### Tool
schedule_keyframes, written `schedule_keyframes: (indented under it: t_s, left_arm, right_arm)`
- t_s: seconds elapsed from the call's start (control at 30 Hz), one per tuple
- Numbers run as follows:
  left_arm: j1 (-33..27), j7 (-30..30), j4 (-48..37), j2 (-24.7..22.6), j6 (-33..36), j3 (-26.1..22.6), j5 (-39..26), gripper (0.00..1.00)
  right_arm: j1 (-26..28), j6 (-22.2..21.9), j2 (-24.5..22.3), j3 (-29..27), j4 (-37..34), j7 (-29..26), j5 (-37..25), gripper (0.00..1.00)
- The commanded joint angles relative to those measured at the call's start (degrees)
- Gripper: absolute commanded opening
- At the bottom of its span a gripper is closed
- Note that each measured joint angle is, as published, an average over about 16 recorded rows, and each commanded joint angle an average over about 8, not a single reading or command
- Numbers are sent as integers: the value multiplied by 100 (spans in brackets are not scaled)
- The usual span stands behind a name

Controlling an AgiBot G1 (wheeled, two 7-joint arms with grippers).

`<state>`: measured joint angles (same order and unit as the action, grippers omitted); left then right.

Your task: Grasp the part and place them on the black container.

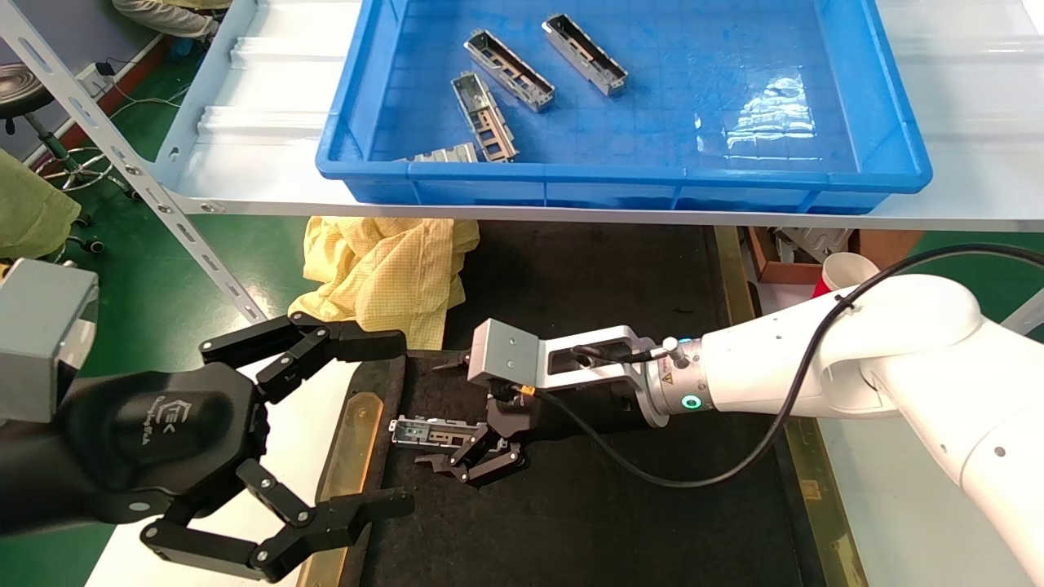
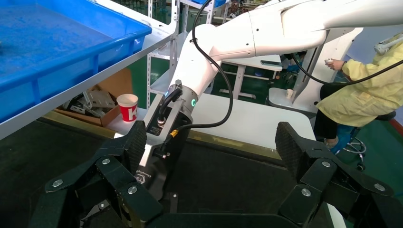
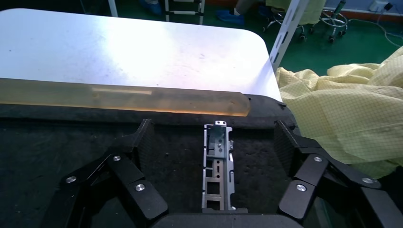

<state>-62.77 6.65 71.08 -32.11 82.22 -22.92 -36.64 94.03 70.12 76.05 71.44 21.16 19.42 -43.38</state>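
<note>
Down on the flat black felt-like tray with brass-coloured strips [image 1: 620, 522], near its left edge, I've got my right gripper [image 1: 457, 444] low over a narrow silver-grey metal channel piece with rectangular cut-outs [image 1: 428, 432]. From the right wrist camera that part [image 3: 218, 166] lies flat on the black surface, lengthwise between the two black fingers [image 3: 285, 147], and both pads stand well clear of it on either side, so the jaws are wide open and holding nothing. Its far end points toward the long brass strip [image 3: 123, 100] at the tray's edge. Whether the gripper's underside touches the near end of the piece I can't quite tell; it runs under the palm there. My left gripper [image 1: 391, 424] hangs at the tray's left border, jaws spread wide and empty, its wrist camera looking across at the white right arm [image 2: 285, 28]. Up on the grey shelf [image 1: 245, 163], the deep blue plastic bin [image 1: 889, 155] holds four more silver channel pieces [image 1: 485, 114] toward its left side. Crumpled yellow cloth [image 1: 383, 269] sits below the shelf, just beside the tray.
</note>
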Motion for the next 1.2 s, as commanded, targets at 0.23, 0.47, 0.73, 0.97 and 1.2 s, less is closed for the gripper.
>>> schedule_keyframes:
  t_s: [0.23, 0.47, 0.73, 0.97, 1.2]
  left_arm:
    - [0, 0, 0, 0, 0, 0, 0, 100]
    - [0, 0, 0, 0, 0, 0, 0, 100]
    - [0, 0, 0, 0, 0, 0, 0, 100]
    - [0, 0, 0, 0, 0, 0, 0, 100]
    - [0, 0, 0, 0, 0, 0, 0, 100]
  right_arm:
    - [-115, -18, -124, -166, 203, -86, -38, 100]
    - [-465, 159, -569, -768, 768, -415, -16, 100]
    - [-897, 376, -1118, -1509, 1462, -818, 10, 100]
    - [-1278, 567, -1601, -2162, 2074, -1174, 33, 100]
    - [-1657, 758, -2083, -2812, 2684, -1529, 56, 100]
